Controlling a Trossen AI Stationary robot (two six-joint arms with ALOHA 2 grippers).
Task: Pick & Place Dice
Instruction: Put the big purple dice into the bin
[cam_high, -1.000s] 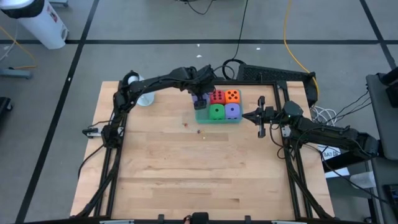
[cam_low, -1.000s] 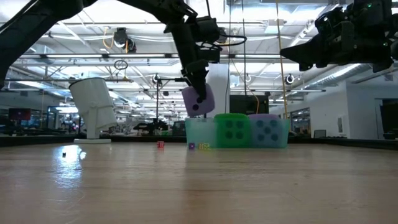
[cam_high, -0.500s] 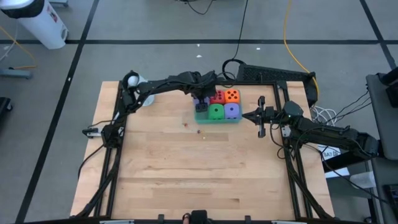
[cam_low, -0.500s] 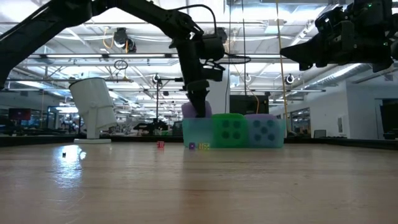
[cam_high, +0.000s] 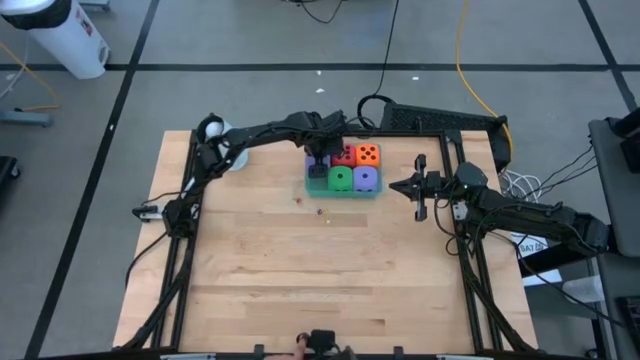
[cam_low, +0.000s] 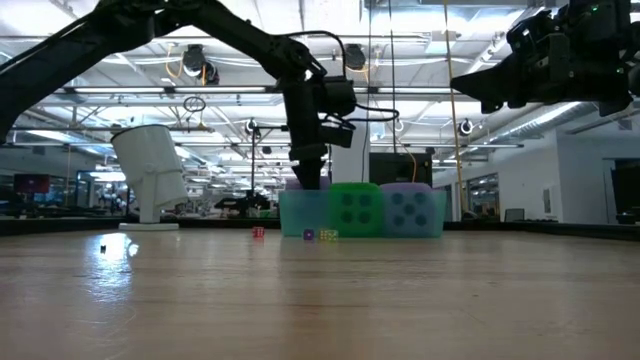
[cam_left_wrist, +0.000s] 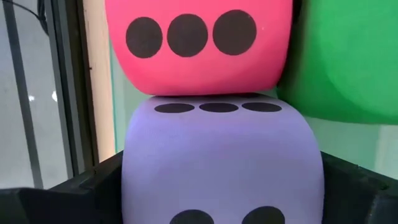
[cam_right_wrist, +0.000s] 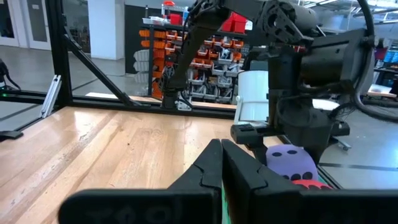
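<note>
A translucent green tray (cam_high: 312, 187) stands at the table's far middle. It holds a red die (cam_high: 345, 155), an orange die (cam_high: 368, 154), a green die (cam_high: 341, 179) and a purple die (cam_high: 367, 178). My left gripper (cam_high: 320, 167) reaches down into the tray's left end, shut on a second purple die (cam_left_wrist: 221, 155). This die sits close beside the red die (cam_left_wrist: 193, 43). In the low view only its top (cam_low: 300, 184) shows above the tray wall. To the right of the tray my right gripper (cam_high: 418, 187) hovers shut and holds nothing. My left gripper pinches the purple die by two opposite sides (cam_left_wrist: 129, 180) between its two fingers (cam_left_wrist: 93, 190). The fingers come from above, pointing steeply down. The die sits upright, with its lower part inside the tray. Whether it rests on the tray floor I cannot tell.
A white tilted drum stands on its own foot at the table's far left. A few tiny dice (cam_high: 320, 211) lie on the wood just in front of the tray. Black frame rails run along both table sides. The near half is bare wood.
My left gripper has gone down with the purple die, from above the tray into the tray's left end, rolling a little as it went. The die was tilted and now stands level. The tray, with its other dice, has slid slightly toward the table's left.
</note>
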